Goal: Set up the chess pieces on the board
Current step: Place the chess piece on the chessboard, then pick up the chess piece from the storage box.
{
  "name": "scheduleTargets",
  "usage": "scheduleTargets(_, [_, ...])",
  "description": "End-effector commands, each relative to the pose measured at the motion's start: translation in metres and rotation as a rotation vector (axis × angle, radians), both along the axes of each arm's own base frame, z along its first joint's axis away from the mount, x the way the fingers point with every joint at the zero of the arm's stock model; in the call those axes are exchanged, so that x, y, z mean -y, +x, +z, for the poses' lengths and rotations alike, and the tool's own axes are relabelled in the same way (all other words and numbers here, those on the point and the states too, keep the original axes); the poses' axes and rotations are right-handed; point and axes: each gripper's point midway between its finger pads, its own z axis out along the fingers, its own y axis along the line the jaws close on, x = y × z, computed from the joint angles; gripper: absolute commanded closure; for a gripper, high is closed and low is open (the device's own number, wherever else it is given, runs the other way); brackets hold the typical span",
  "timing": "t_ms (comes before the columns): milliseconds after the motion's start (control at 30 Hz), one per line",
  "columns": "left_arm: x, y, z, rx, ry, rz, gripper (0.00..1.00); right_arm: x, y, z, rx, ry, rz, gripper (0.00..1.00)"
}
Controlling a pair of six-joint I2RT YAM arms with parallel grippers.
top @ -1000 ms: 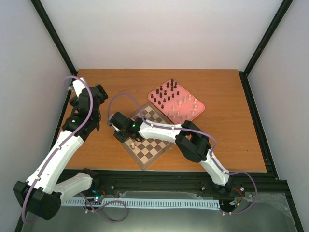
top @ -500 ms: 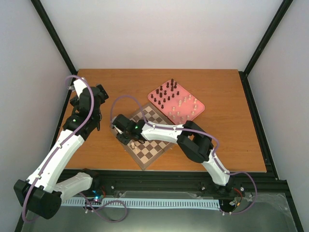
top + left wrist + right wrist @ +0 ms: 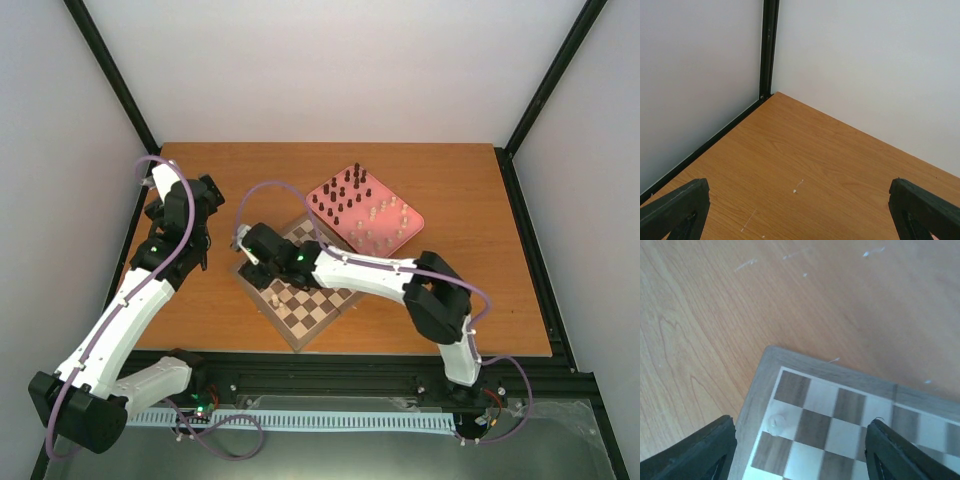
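The board (image 3: 318, 308) lies tilted near the table's front, between the arms. One cream chess piece (image 3: 274, 298) stands alone on a pale square by the board's left edge; from above it shows as a small pale disc (image 3: 776, 422). My right gripper (image 3: 265, 270) hovers open just above that corner of the board (image 3: 840, 410), with its fingers (image 3: 695, 452) wide apart and the piece free between them. Most of the other chess pieces, dark (image 3: 343, 192) and cream (image 3: 385, 215), stand in the pink tray (image 3: 410, 232). My left gripper (image 3: 197, 207) is open and empty over bare table (image 3: 800, 165).
The pink tray sits behind and to the right of the board. The left arm rests at the table's far left, near the black frame post (image 3: 768, 50) and the white walls. The right arm's purple cable (image 3: 262, 190) arcs above the board.
My right gripper has opened and let go of the cream piece, which stays standing on the board. The gripper has drawn back slightly and its elbow has swung right. The left arm is still.
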Motion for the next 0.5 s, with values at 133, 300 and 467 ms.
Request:
scheduleTargets(133, [-0.003,0.001,0.006,0.023,0.001,0.018,0.00,0.086,0.068,0.076,0.171,0.087,-0.275,0.27])
scheduleTargets(300, [-0.001,0.005,0.003,0.014,0.003,0.011,0.00,0.191,0.131,0.082,0.197,0.078,-0.596,0.27])
scheduleTargets(467, [0.001,0.008,0.001,0.004,0.006,0.006,0.00,0.291,0.172,0.055,0.172,0.012,-0.890,0.29])
